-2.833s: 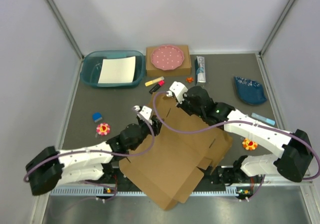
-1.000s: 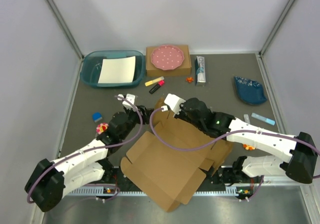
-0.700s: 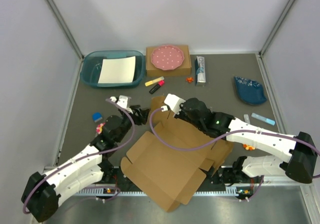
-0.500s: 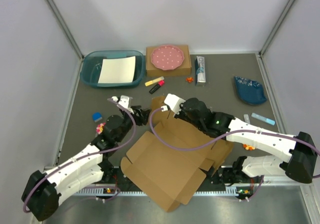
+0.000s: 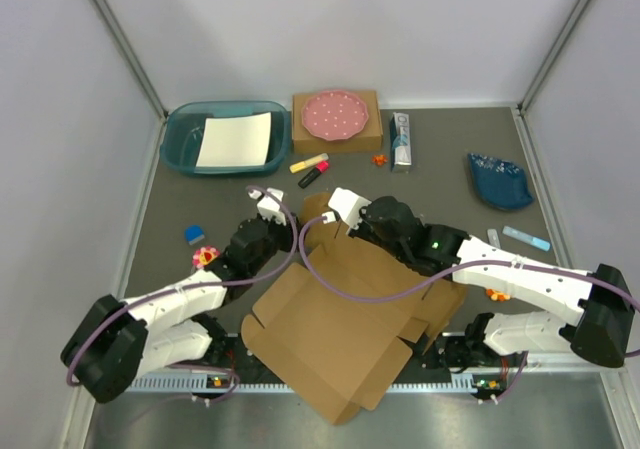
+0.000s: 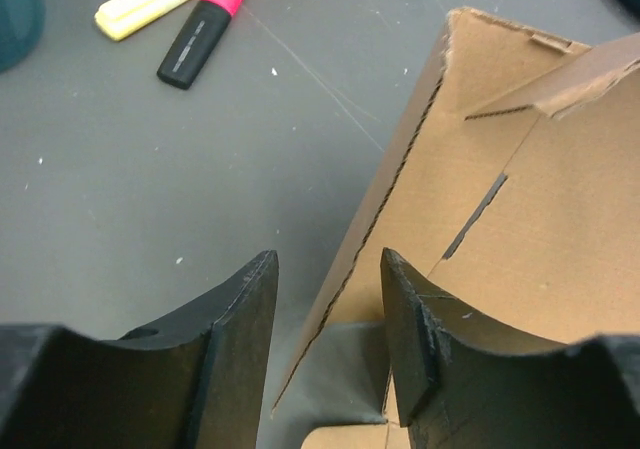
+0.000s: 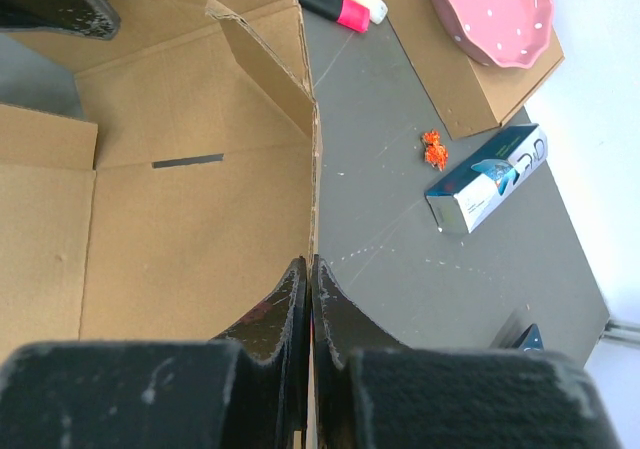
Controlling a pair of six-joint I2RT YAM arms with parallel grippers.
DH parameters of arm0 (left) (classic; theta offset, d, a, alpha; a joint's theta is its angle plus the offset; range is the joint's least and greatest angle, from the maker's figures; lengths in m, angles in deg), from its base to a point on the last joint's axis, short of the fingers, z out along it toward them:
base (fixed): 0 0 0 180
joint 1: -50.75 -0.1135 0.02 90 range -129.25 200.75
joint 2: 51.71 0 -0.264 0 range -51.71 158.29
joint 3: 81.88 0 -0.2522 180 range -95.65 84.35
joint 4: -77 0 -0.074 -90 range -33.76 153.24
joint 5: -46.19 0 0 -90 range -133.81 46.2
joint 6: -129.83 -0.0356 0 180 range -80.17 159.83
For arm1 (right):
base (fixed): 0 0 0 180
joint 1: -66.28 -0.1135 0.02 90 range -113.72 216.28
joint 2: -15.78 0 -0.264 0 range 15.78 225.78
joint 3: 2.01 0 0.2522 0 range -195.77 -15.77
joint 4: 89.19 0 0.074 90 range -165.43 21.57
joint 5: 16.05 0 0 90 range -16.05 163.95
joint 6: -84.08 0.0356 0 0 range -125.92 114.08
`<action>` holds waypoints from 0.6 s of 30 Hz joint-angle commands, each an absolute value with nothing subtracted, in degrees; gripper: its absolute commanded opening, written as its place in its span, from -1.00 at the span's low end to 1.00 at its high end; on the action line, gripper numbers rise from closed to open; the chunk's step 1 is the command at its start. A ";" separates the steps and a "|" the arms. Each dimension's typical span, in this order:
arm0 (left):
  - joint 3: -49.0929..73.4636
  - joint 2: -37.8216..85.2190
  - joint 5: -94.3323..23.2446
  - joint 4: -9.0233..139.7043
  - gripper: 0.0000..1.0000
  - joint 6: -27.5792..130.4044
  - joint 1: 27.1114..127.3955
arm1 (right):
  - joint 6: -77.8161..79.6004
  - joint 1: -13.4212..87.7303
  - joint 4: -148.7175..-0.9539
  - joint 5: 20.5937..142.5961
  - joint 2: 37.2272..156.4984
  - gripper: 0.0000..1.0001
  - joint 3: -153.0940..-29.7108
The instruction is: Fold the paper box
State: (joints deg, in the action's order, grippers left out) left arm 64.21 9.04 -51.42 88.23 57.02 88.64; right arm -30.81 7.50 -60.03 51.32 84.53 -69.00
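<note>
The paper box is a big brown cardboard sheet lying at the near middle, with its far panels raised. In the left wrist view, the slanted edge of a raised panel runs between the fingers of my left gripper. These stand apart on either side of it, with a gap to the left finger. From above, that gripper sits at the box's far left corner. My right gripper is shut on the top edge of the upright far wall, also visible from above.
A teal basin holding white paper stands at the back left. A small box with a pink dotted plate sits beside it. Two highlighters, a toothpaste carton, a blue dish and small toys lie around.
My left arm has shifted a little and lowered at the box's far left corner, and its gripper now straddles the raised panel's edge with the jaws slightly narrower. The right gripper has kept its hold.
</note>
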 commanded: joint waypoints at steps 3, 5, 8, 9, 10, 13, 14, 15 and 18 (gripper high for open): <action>60.62 12.28 -45.30 96.89 -0.44 57.75 88.28 | -31.67 6.08 -61.63 49.88 83.81 -1.00 -69.73; 61.50 12.01 -44.08 99.25 -0.68 59.34 88.28 | -32.81 5.55 -61.72 47.24 84.42 -1.00 -70.08; 63.96 12.54 -39.68 106.45 -0.96 61.44 88.37 | -33.87 5.11 -61.81 43.90 85.82 -1.00 -71.57; 64.40 12.54 -39.07 107.61 -1.00 62.06 88.46 | -34.31 5.02 -61.81 43.03 86.27 -1.00 -71.93; 65.01 12.28 -39.06 108.75 -1.00 62.50 88.63 | -35.01 5.02 -62.07 40.84 86.62 -1.00 -72.19; 67.65 10.88 -42.04 112.80 -1.00 62.86 90.74 | -36.42 5.02 -63.12 35.92 88.11 -1.00 -73.42; 69.05 10.61 -43.18 113.85 -1.00 61.82 92.66 | -36.86 5.02 -63.56 34.85 88.46 -1.00 -73.95; 69.58 10.52 -45.71 116.47 -1.00 61.37 93.63 | -37.56 4.93 -64.17 33.97 88.99 -1.00 -73.95; 71.69 12.97 -49.51 122.70 -1.00 60.93 96.45 | -38.88 4.85 -67.86 30.72 89.78 -1.00 -73.95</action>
State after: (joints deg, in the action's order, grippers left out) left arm 69.48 12.19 -45.17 107.51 60.45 93.52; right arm -36.29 5.55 -62.09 38.12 88.86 -70.97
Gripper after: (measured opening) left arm 0.021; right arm 0.009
